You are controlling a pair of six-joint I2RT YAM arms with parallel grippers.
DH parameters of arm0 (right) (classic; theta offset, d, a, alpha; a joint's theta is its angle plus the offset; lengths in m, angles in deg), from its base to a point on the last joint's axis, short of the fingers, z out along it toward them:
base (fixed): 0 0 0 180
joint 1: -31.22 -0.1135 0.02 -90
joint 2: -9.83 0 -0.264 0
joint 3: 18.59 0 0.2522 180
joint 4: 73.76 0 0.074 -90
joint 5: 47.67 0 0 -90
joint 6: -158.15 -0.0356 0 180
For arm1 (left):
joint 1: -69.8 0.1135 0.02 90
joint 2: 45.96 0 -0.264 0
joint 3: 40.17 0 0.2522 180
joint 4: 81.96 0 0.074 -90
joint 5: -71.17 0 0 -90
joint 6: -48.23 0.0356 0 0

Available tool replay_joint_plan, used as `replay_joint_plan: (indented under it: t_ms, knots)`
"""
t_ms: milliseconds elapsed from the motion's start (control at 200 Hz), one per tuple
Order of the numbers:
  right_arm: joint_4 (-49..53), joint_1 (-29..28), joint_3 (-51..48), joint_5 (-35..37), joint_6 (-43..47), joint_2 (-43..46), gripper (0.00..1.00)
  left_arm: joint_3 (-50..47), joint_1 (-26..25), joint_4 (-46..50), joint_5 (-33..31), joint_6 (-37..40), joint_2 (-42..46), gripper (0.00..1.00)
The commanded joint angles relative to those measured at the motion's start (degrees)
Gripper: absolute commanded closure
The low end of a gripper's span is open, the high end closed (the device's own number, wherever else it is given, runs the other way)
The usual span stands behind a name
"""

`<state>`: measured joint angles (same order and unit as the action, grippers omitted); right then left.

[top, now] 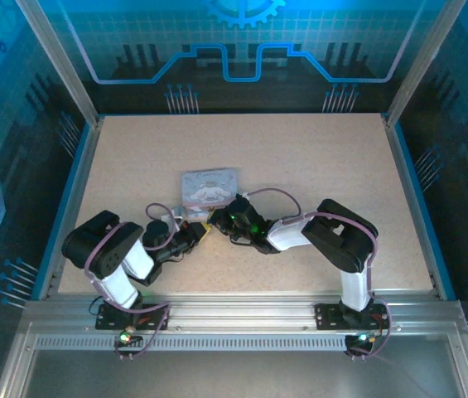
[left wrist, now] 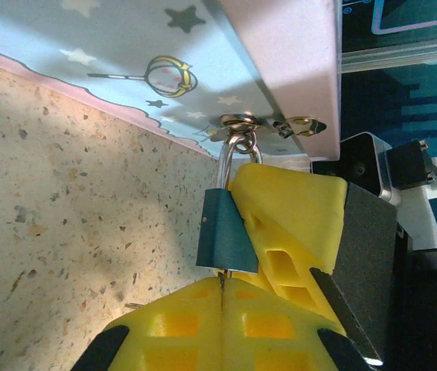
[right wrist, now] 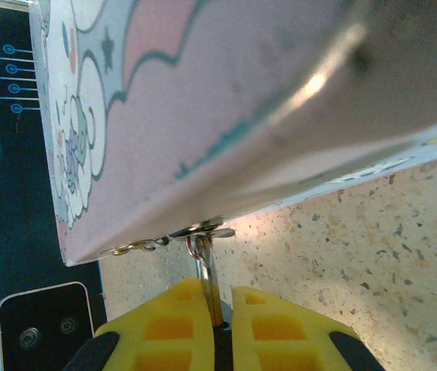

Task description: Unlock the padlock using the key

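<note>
Item: padlock (left wrist: 222,236), teal body, lower centre of the left wrist frame. Its shackle was hooked through the hasp (left wrist: 241,124) of a tin (left wrist: 125,46) printed with stars and a wand.
Right gripper (right wrist: 216,309): clamped shut on padlock.
Left gripper (left wrist: 222,301): closed on key (left wrist: 222,281), a thin sliver under the body, mostly hidden by the pads.
Speckled table (left wrist: 63,232): bare at frame left.

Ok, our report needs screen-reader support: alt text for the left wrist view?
A blue padlock is hooked by its shackle to the clasp of a pastel tin, with the left fingers pinched shut on a thin key at its base. A right finger presses against the padlock's side.
</note>
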<state>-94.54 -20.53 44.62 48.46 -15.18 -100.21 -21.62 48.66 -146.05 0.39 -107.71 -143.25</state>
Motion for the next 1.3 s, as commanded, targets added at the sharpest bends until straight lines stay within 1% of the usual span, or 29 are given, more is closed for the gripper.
replay_joint_plan:
  t_ms: [0,90,190,275,380,420,465,520,600,880,1070,1195,1295]
  knots:
    - [4.9,-1.8,0.6,0.7,1.3,1.6,1.0,1.1,0.2,-1.1,0.3,2.0,0.4,1.0]
    - [7.0,-2.1,0.6,1.5,1.8,2.5,1.0,1.4,0.2,2.5,0.1,3.8,2.9,1.0]
    - [9.4,-2.5,0.6,2.2,2.7,3.4,1.0,2.2,0.2,11.5,-0.2,7.1,8.8,1.0]
    - [11.4,-2.6,2.7,2.5,3.5,3.9,1.0,3.9,0.2,24.1,-0.9,11.7,16.8,1.0]
    - [12.7,-2.9,3.5,3.1,4.3,4.3,1.0,7.9,-0.2,45.4,-3.9,19.9,29.1,1.0]
    - [13.3,-3.0,3.8,3.2,4.4,4.4,1.0,9.4,-0.3,52.2,-5.3,22.9,33.1,1.0]
    - [13.6,-3.0,4.1,3.3,4.5,4.5,1.0,10.7,-0.3,57.9,-6.6,25.5,36.6,1.0]
    - [13.5,-3.1,4.2,3.3,4.3,4.6,1.0,11.9,-0.3,62.3,-7.4,28.2,39.1,1.0]
    - [14.0,-3.2,4.5,3.6,4.2,4.8,1.0,12.7,-0.3,65.2,-7.1,30.0,40.2,1.0]
    - [14.2,-3.7,4.0,4.2,3.0,5.1,1.0,12.0,-0.3,67.9,-7.3,32.2,44.0,1.0]
    - [17.5,-3.7,4.9,3.9,2.9,5.9,1.0,14.8,-0.3,74.8,-7.7,38.1,45.2,1.0]
    - [18.7,-4.0,5.0,4.6,2.7,7.0,1.0,15.7,-0.9,76.0,-8.8,41.3,45.3,1.0]
    - [22.4,-4.1,5.2,5.8,2.0,8.1,1.0,16.6,-2.5,75.9,-10.8,43.8,44.7,1.0]
